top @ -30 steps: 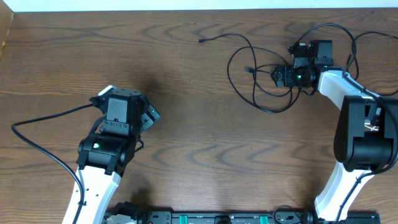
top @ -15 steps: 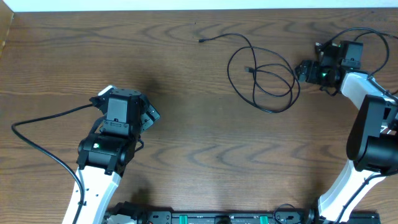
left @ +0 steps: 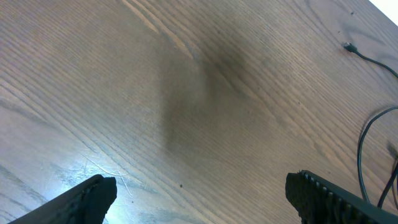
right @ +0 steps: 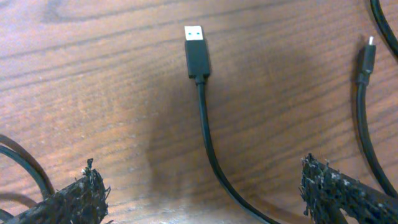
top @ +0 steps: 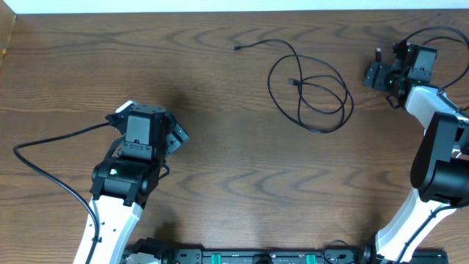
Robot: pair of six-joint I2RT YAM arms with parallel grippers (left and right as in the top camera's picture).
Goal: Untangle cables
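- Hanging at the upper right of the overhead view, the right gripper [right: 200, 175] has its jaws wide apart and holds nothing.
- Below it a black cable lies flat on the counter [top: 234, 191], its USB-A plug [right: 197, 50] at the top centre of the wrist view and its cord running down between the two fingers.
- A second black cord with a small plug [right: 365, 62] lies near it at the right edge, apart from it where visible.
- The looped black cable [top: 270, 79] sprawls at upper centre of the overhead view, crossing itself.
- The left gripper [left: 200, 183], at lower left, has its jaws apart over bare wood.
- No white cable shows.
- To do the step well, I judge: take one cord only, close behind its plug, lift low, and draw it away from its neighbour so that no loop tightens.
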